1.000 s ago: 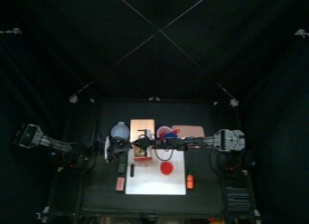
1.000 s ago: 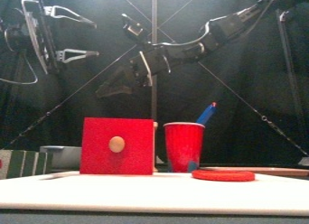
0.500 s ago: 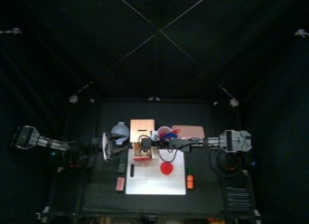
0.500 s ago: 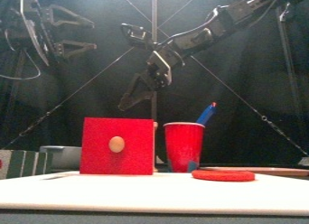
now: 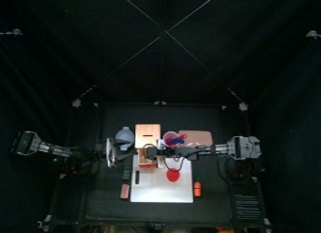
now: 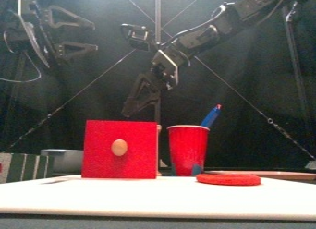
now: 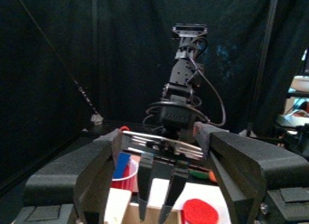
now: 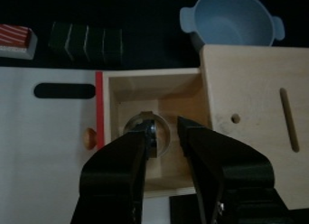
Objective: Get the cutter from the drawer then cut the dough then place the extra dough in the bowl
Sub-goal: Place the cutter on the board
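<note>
Two parted, empty jaws: the right gripper (image 8: 165,128) hangs over the open drawer (image 8: 151,90), and the metal cutter (image 8: 143,125) lies inside it, untouched. The dough (image 6: 228,179) sits flat on the white board (image 5: 157,193) near the worktop's middle. The bowl (image 8: 233,18) is beside the wooden box (image 8: 254,92). The left gripper (image 6: 59,37) hovers released towards the left edge.

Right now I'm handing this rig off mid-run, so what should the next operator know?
Left pincer: open, raised at the left, idle.
Right pincer: open, holding nothing, hovering over the red-fronted drawer pulled out of the pale wooden box.
Round metal cutter lies in the drawer. Flat red dough disc sits uncut on the white cutting board. Blue-grey bowl is empty.
Done: drawer open.
Left: grab cutter, cut, bowl the scraps.
</note>
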You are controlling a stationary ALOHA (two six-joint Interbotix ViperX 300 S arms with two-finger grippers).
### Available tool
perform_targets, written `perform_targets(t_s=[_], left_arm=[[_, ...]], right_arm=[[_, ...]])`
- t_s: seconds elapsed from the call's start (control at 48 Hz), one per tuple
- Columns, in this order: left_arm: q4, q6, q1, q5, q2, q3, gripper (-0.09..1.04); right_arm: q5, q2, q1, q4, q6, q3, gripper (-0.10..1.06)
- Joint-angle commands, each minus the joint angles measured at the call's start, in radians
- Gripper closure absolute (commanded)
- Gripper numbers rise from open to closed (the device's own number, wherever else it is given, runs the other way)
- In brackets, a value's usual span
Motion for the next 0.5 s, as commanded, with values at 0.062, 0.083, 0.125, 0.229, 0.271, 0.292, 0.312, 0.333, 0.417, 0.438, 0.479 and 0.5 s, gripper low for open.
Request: perform_targets(t_s=[0.062, 0.083, 0.125, 0.229, 0.271, 0.292, 0.312, 0.333, 0.417, 0.438, 0.479, 0.5], left_arm=[[-0.008, -0.003, 0.012, -0.008, 0.000, -0.009, -0.03], [-0.009, -0.003, 0.012, -0.008, 0.000, -0.009, -0.03], [-0.012, -0.002, 0.012, -0.008, 0.000, -0.009, -0.03], [-0.014, -0.003, 0.012, -0.008, 0.000, -0.009, -0.03], [-0.015, -0.003, 0.012, -0.008, 0.000, -0.009, -0.03], [-0.015, -0.003, 0.014, -0.008, -0.002, -0.009, -0.03], [-0.015, -0.003, 0.014, -0.008, -0.002, -0.008, -0.03], [-0.015, -0.003, 0.014, -0.008, 0.000, -0.008, -0.03], [-0.014, -0.003, 0.014, -0.008, 0.000, -0.009, -0.03], [-0.015, -0.003, 0.015, -0.008, 0.000, -0.008, -0.03], [-0.014, -0.003, 0.017, -0.008, 0.000, -0.008, -0.03], [-0.015, -0.003, 0.017, -0.008, 0.000, -0.008, -0.03]], right_arm=[[0.012, -0.008, -0.006, 0.055, -0.008, -0.029, 0.26], [0.015, -0.005, -0.006, 0.061, -0.011, -0.031, 0.26], [0.020, 0.000, -0.006, 0.067, -0.012, -0.035, 0.25], [0.026, 0.006, -0.008, 0.071, -0.012, -0.041, 0.25], [0.026, 0.008, -0.009, 0.071, -0.012, -0.041, 0.25], [0.026, 0.009, -0.008, 0.071, -0.014, -0.043, 0.25], [0.025, 0.009, -0.008, 0.071, -0.014, -0.043, 0.25], [0.025, 0.009, -0.008, 0.071, -0.014, -0.043, 0.25], [0.026, 0.011, -0.009, 0.072, -0.014, -0.043, 0.25], [0.026, 0.012, -0.009, 0.074, -0.014, -0.043, 0.25], [0.029, 0.015, -0.009, 0.075, -0.014, -0.043, 0.25], [0.029, 0.015, -0.009, 0.077, -0.014, -0.043, 0.25]])
